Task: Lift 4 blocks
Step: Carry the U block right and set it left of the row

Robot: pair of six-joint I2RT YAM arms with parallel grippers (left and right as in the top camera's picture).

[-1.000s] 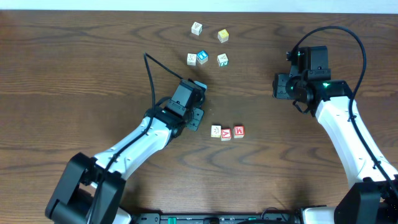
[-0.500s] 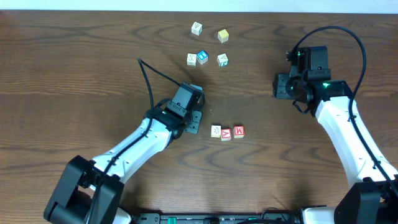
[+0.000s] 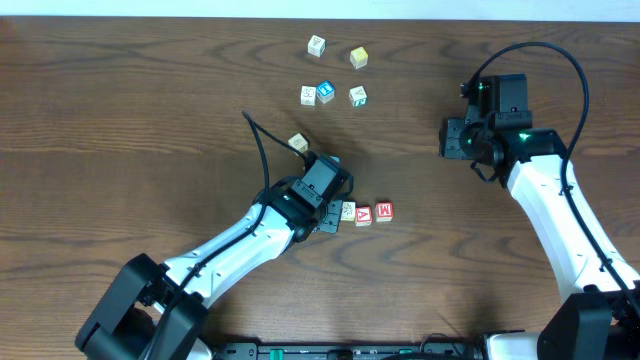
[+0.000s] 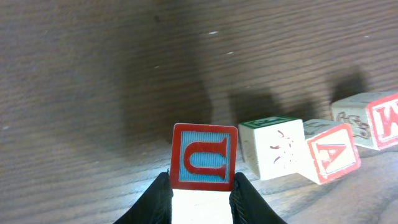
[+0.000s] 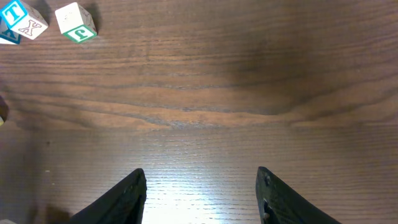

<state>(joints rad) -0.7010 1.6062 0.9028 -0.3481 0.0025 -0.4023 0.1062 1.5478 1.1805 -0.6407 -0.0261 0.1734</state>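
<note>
I see the dark brown wooden table (image 3: 120, 100) carrying everything. My right gripper (image 5: 202, 193) hangs over bare wood, jaws apart, holding nothing. My left gripper (image 4: 203, 190) is clamped on a red-framed wooden cube lettered U (image 4: 204, 155), just beside the end of a row of 3 resting on the table: a cream wooden cube (image 4: 277, 149), a red wooden A cube (image 4: 333, 154) and a red wooden end cube (image 4: 385, 121). I judge 1 of 4 is in hand and 3 are already in the row. The U cube is clear of the table.

Robot lab setup: cabled arms (image 3: 235, 232) at a wooden table (image 3: 100, 90)
</note>
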